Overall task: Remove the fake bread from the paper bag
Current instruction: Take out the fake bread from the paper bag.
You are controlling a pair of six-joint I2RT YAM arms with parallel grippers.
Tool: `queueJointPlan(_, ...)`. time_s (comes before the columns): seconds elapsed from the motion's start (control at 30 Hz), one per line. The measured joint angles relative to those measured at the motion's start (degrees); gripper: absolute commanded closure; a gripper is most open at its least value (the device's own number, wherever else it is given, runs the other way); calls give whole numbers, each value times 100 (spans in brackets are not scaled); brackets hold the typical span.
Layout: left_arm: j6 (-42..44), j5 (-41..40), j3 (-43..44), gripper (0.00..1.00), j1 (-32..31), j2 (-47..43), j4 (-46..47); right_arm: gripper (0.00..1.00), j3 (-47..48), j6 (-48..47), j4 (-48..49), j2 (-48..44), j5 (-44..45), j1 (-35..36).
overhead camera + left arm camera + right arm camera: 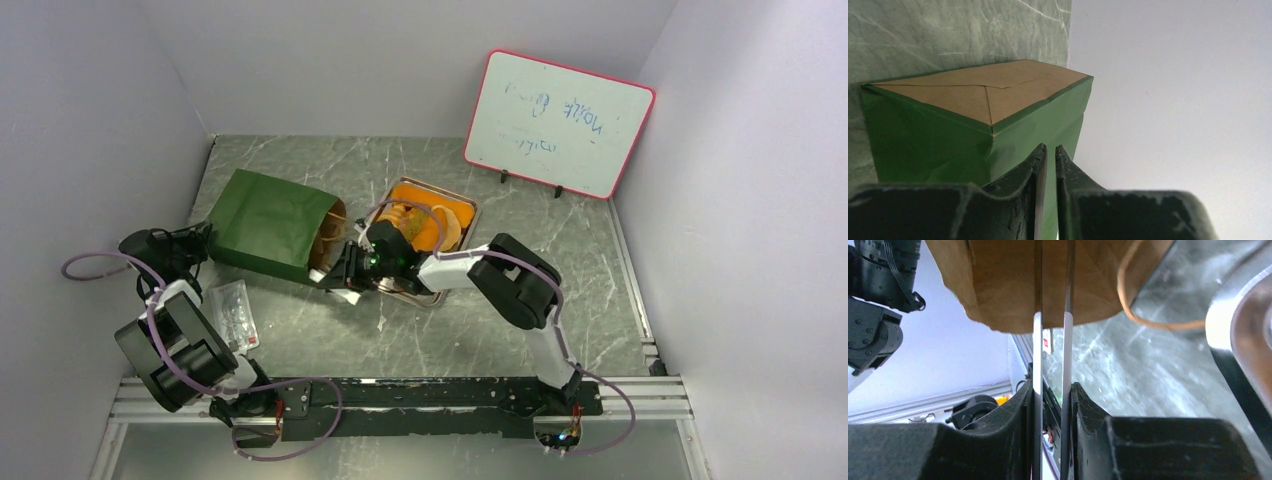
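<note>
The dark green paper bag (268, 225) lies on its side with its brown mouth (330, 240) facing right. My right gripper (338, 272) is at the mouth. In the right wrist view its jaws (1053, 290) stand a narrow slit apart, the thin tips of the tongs in them over the bag's brown rim (998, 285) beside a twisted handle (1138, 315). I see nothing else between the jaws. My left gripper (195, 240) is at the bag's bottom end, shut on its green edge (1050, 147). The folded kraft bottom (988, 90) shows above. No bread shows inside the bag.
A metal tray (470, 215) with orange and tan pieces (425, 220) sits right of the bag, under my right wrist. A clear plastic packet (235, 312) lies near the left arm. A pink-framed whiteboard (560, 122) stands at the back right. Walls enclose three sides.
</note>
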Motion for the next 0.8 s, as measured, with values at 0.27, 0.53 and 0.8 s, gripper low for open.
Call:
queueJointPlan(0.27,44,-2,4,93,-48,15,-103,100,-984,-354,-313,-1016,186,-192)
queueJointPlan(0.53,37,2,4,93,-50,17,-101,100,-1937,-717,-765,-2116,402,-378)
queueJointPlan(0.8,-4,24,4,93,-50,-2,-101,100,-2597,-922,-1460,-3314,662,-431)
